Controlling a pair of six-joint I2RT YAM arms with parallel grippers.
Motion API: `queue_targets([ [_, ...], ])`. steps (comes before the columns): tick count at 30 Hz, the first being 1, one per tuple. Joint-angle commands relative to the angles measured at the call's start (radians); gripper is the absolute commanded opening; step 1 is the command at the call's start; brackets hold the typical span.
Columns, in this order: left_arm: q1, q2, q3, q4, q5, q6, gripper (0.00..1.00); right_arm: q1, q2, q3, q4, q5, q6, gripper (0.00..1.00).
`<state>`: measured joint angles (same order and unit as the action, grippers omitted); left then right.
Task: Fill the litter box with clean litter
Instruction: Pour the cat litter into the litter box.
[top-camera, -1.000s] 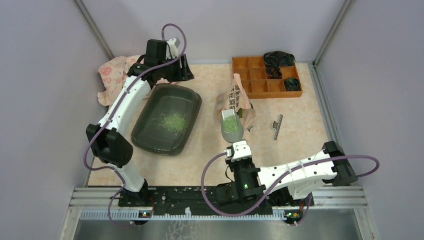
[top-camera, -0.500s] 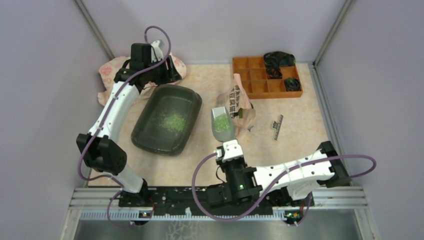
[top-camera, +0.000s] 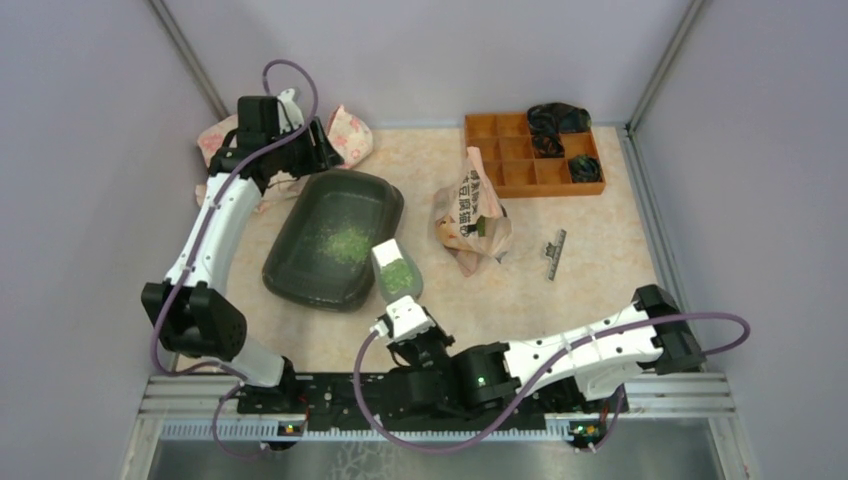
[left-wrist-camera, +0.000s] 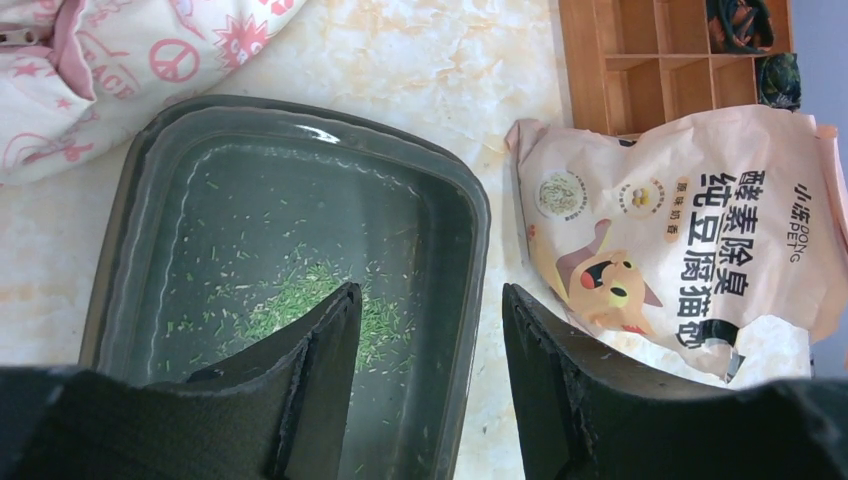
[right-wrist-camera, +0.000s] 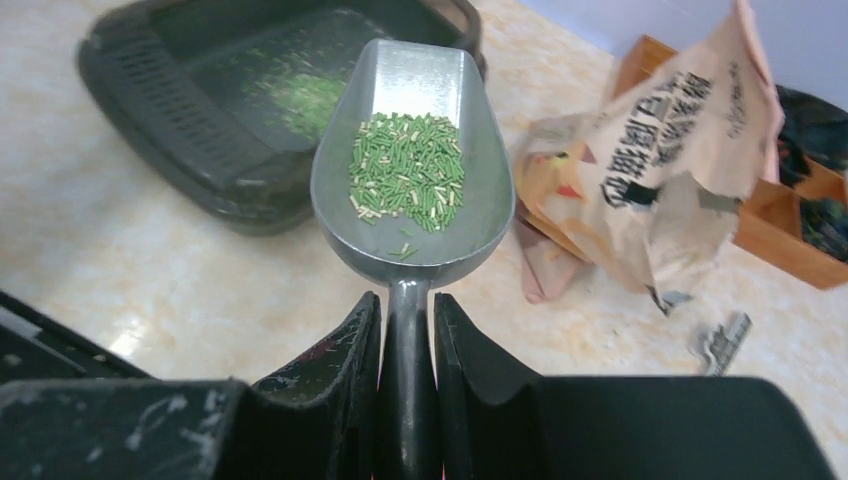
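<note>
Wisely, your right gripper (right-wrist-camera: 405, 300) clenches the grey metal scoop (right-wrist-camera: 410, 80) level, sparing its light-green litter granules (right-wrist-camera: 408, 165); left gripper (left-wrist-camera: 428, 295) gapes empty.

White arm links (top-camera: 215, 225), black joints (top-camera: 200, 320), purple cables (top-camera: 286, 63).

Table (top-camera: 600, 290): pale marbled peach-cream top. Directly on it: dark litter box (top-camera: 300, 272) left of centre, set at a slant; pink printed cloth (top-camera: 350, 135) just beside its far end, at the back left; crumpled peach-pink bag (top-camera: 468, 212) mid-table; orange organiser tray (top-camera: 510, 150) near the back edge, right of centre; small grey strip (top-camera: 554, 254) right of the bag, not touching it.
</note>
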<state>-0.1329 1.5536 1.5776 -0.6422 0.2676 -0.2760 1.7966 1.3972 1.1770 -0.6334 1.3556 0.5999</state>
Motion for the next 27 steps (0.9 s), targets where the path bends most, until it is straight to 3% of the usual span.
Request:
queue_targets([
  [1, 0.042, -0.057, -0.036, 0.037, 0.049, 0.007, 0.6, -0.037, 0.005, 0.087, 0.421, -0.09, -0.364, 0.0],
  [4, 0.066, -0.07, -0.063, 0.048, 0.071, 0.008, 0.6, -0.082, 0.046, 0.135, 0.481, -0.19, -0.456, 0.0],
  [9, 0.102, -0.093, -0.109, 0.072, 0.095, 0.008, 0.6, -0.179, 0.105, 0.228, 0.458, -0.366, -0.466, 0.0],
  [27, 0.209, -0.089, -0.092, 0.073, 0.121, 0.012, 0.6, -0.619, 0.237, 0.367, 0.341, -1.017, -0.32, 0.0],
])
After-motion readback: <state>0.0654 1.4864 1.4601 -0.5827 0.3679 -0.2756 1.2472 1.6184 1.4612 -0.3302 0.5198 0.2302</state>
